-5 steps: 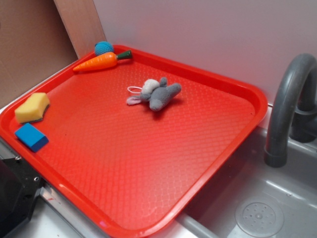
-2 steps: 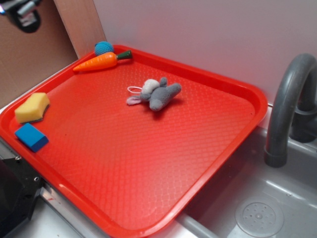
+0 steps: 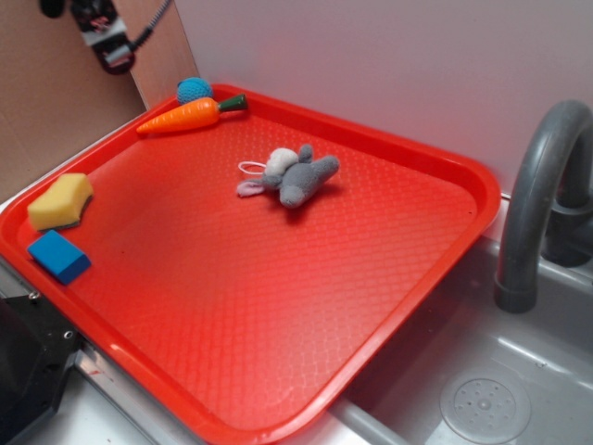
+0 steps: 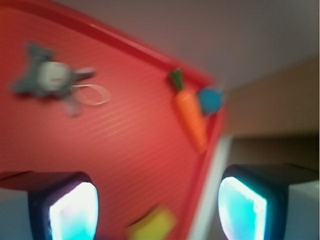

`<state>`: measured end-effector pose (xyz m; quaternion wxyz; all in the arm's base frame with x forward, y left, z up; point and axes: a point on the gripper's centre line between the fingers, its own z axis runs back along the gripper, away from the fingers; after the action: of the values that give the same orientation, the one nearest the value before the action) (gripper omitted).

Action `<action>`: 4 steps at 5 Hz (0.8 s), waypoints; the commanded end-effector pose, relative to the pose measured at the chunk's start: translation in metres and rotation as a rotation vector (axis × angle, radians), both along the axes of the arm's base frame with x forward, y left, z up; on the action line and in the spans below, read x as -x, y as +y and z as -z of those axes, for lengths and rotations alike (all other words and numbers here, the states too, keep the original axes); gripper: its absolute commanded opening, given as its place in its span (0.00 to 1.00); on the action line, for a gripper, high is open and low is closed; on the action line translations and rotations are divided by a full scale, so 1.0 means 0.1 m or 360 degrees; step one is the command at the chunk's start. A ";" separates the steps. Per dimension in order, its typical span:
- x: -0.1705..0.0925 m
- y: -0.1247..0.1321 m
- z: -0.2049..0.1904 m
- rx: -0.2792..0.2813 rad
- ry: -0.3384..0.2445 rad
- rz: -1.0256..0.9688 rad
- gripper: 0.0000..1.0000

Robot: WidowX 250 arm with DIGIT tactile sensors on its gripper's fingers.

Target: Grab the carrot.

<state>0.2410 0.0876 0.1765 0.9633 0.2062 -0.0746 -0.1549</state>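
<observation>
Your gripper [image 4: 157, 207] hangs spread and empty at the exterior view's upper left; the carrot [image 3: 182, 115] lies below and right. Its long axis cuts across the tray's [image 3: 445, 269] far left corner.

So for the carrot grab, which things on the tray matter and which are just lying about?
Job: carrot at the tray's far edge; gripper, fingers apart, nothing between them.
Lying about: blue ball, grey plush, yellow sponge, blue block, faucet.

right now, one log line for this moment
phase: approach | hand: open, empty, high above tray | carrot: far edge, beside blue ball, untouched
</observation>
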 end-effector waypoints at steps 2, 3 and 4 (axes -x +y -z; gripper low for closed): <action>-0.36 0.76 0.75 -0.0059 0.0292 -0.0213 1.00; -0.29 0.86 0.90 -0.0064 0.0351 -0.0259 1.00; -0.24 0.92 0.98 -0.0072 0.0372 -0.0287 1.00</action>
<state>0.2672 0.1700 0.0674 0.9705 0.2040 0.0703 -0.1077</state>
